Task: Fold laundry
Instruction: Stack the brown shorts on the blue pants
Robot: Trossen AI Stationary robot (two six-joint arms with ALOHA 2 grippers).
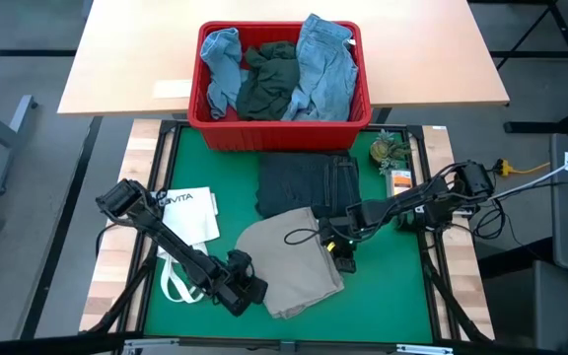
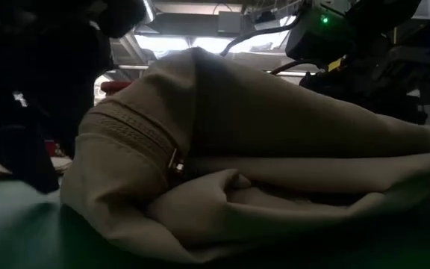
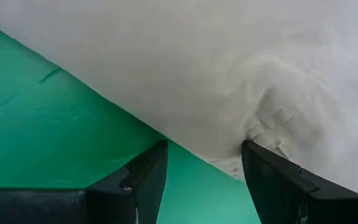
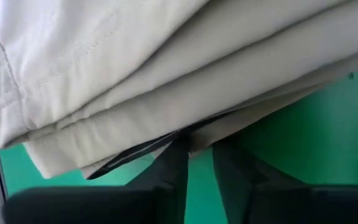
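Mid-fold on the soft beige cloth garment [image 1: 289, 261], bunched at the green desk [image 1: 402, 296] front. Right gripper [image 1: 343, 258] narrowed onto its layered edge, seemingly pinching; left gripper [image 3: 204, 180] apart beside its hem. Next, probably: lifting that edge across.

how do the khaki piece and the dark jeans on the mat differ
The khaki piece is light beige and lies rumpled nearer the table's front; the dark jeans are navy and lie flatter, by the red basket. The right gripper is at the khaki's edge, not at the jeans. Both lie on the green mat.
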